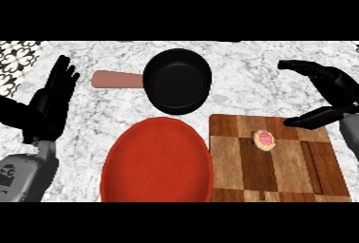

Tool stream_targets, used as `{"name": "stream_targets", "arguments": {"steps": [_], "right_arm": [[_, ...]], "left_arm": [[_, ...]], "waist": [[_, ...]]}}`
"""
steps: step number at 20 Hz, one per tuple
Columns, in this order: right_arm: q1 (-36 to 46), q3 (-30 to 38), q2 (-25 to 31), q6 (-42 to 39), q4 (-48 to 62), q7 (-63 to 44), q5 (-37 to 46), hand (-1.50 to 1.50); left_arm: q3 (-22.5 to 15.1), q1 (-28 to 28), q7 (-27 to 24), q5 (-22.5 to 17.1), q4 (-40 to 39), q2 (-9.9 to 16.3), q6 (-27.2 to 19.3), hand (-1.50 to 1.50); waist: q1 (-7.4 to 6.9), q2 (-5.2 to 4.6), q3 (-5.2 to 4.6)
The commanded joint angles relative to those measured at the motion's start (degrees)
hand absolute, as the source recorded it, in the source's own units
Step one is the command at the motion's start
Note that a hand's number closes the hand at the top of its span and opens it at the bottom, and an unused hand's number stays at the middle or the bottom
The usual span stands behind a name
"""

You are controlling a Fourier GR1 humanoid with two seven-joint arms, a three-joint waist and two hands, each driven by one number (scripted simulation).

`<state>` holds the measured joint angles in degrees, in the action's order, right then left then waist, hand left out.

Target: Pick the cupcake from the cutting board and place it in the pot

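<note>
Head view, and the cupcake [264,139] sits on the cutting board [280,180], in the board's far half and a little toward its left side, pink-topped face turned up at us, pale rim around it; seen from above it reads as round, so no long axis to call, and it stands apart from both hands. Right hand [335,95] is up over the board's far right corner, fingers spread and released, upper fingers arching out to the left beyond the board's far edge, the thumb reaching in low over the board's top right, holding nothing, well clear of the cupcake. Off the board's far left corner is the pot [177,80], black and round, its pinkish-brown handle [116,79] pointing away from the board, long axis running straight left. Just beside the board's left edge lies the big red plate [157,163], its far rim close under the pot. Left hand [52,95] shows far off to the board's left, past the plate, fingers straight and up, open, resting, gripping nothing, grey forearm [28,178] below it on the marble counter [238,61]
</note>
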<state>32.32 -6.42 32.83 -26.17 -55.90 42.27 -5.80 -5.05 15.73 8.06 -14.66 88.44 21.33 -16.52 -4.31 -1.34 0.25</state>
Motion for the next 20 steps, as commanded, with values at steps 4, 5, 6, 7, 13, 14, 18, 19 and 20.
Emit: {"name": "stream_targets", "arguments": {"steps": [4,5,6,7,13,14,18,19,20], "right_arm": [[7.2,-6.7,5.9,-11.4,5.2,8.5,7.2,-1.5],[8.2,-9.4,7.0,-10.9,3.6,6.5,9.7,-1.5],[9.5,-11.4,7.3,-11.2,3.8,6.4,11.5,-1.5],[9.7,-12.6,10.9,-13.7,2.2,6.0,12.2,-1.5],[13.1,-23.0,11.3,-10.6,-4.2,2.8,21.5,-1.5],[11.0,-25.7,10.2,-8.3,-8.1,0.4,23.4,-1.5],[11.1,-29.7,10.6,-8.2,-9.1,-0.7,27.1,-1.5],[11.2,-29.2,12.1,-9.4,-9.1,-0.4,27.1,-1.5],[9.8,-31.0,9.4,-6.8,-8.0,0.3,28.7,-1.5]], "left_arm": [[0.7,-1.2,0.5,-0.9,0.6,0.2,1.6,0.0],[0.8,-0.9,1.3,-0.8,2.4,0.3,0.7,0.0],[1.2,-0.5,0.5,-0.8,-0.5,0.5,1.5,0.0],[0.3,-3.0,-1.1,-0.1,0.3,-0.8,0.8,0.0],[1.5,-0.6,2.0,0.0,0.8,-0.4,-0.4,0.0],[1.7,-3.4,2.7,-0.4,4.0,0.4,-0.2,0.0],[0.6,-2.4,5.2,1.7,5.7,-0.3,-2.2,0.0],[3.2,-4.9,2.1,-0.5,4.4,0.9,0.9,0.0],[1.1,-4.6,2.6,1.6,4.5,-1.1,-1.2,0.0]], "waist": [[1.55,0.65,-0.17],[1.0,0.78,-0.17],[0.98,0.38,-0.2],[1.37,0.73,-0.26],[3.09,1.14,-0.27],[3.08,1.59,-0.28],[3.53,1.54,-0.23],[3.59,1.45,-0.27],[3.52,1.3,-0.24]]}}
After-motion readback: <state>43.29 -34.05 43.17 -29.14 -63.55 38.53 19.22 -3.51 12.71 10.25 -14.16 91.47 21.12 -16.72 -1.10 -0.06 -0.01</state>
